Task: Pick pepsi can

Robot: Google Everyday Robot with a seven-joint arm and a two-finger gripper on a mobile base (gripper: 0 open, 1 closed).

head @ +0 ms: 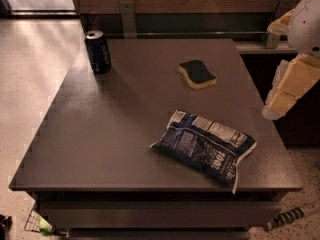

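A crinkled dark-blue snack bag lies near the front edge of the table. The gripper hangs off the table's right side, and it is spread open. Farther back lies a sponge. The pepsi can stands upright at the table's far left corner.

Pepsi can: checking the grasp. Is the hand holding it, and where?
Nothing held: the hand hovers right of the table; the pepsi can stands free, far left.

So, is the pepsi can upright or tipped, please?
Upright: the pepsi can stands on the table, silver top facing up. The gripper is at the view's right side, well apart.
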